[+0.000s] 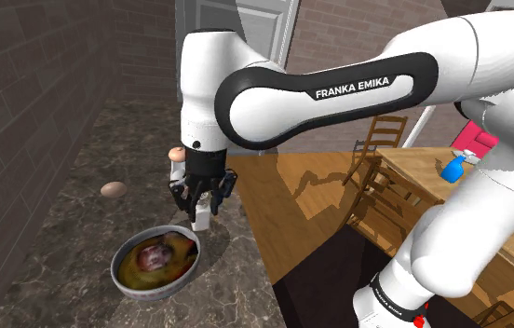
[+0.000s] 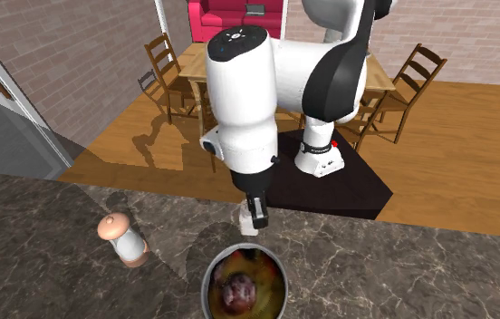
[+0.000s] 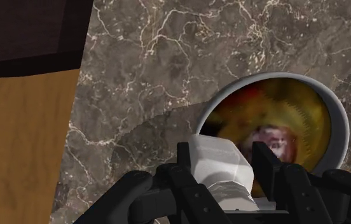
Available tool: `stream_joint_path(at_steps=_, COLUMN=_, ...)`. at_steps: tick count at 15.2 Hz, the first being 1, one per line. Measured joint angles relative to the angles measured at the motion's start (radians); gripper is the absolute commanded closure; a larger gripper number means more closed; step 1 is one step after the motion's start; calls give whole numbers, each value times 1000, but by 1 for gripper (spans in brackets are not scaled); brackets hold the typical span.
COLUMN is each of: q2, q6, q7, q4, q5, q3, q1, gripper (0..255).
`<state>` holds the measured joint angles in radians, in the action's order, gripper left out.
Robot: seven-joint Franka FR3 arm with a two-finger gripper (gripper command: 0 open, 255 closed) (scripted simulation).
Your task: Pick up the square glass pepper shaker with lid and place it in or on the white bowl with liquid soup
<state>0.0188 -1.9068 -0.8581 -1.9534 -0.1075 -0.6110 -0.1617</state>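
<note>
My black gripper (image 1: pixel 201 201) is shut on a square whitish pepper shaker (image 1: pixel 200 218) with a lid, holding it just above the dark marble counter (image 1: pixel 78 252). Right beside it stands the grey-rimmed bowl (image 1: pixel 153 293) of brown-yellow soup, nearer the shoulder view's lower left. In the second exterior view the gripper (image 2: pixel 253 214) holds the shaker (image 2: pixel 246 221) just behind the bowl (image 2: pixel 206 288). In the wrist view the shaker (image 3: pixel 219 162) is clasped between both fingers (image 3: pixel 184 160), its base pointing at the counter next to the bowl's rim (image 3: pixel 341 121).
A second shaker with a pinkish round top (image 2: pixel 121 237) stands on the counter, seen behind the gripper in the shoulder view (image 1: pixel 178 157). An egg-shaped object (image 1: pixel 112 188) lies near the brick wall. The counter edge (image 1: pixel 255 252) drops to a wooden floor with a table and chairs (image 1: pixel 376 177).
</note>
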Motion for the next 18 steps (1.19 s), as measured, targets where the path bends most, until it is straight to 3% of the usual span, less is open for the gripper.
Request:
stream_joint_path(at_steps=7, q2=-263, q6=59, q7=-187, q4=284, q5=163, q3=-45, q1=-103, gripper=255)
stream_joint_path(at_steps=18, q2=-320, q6=-59, q7=-208, q4=212, q5=200, q3=-34, q1=-119, gripper=255)
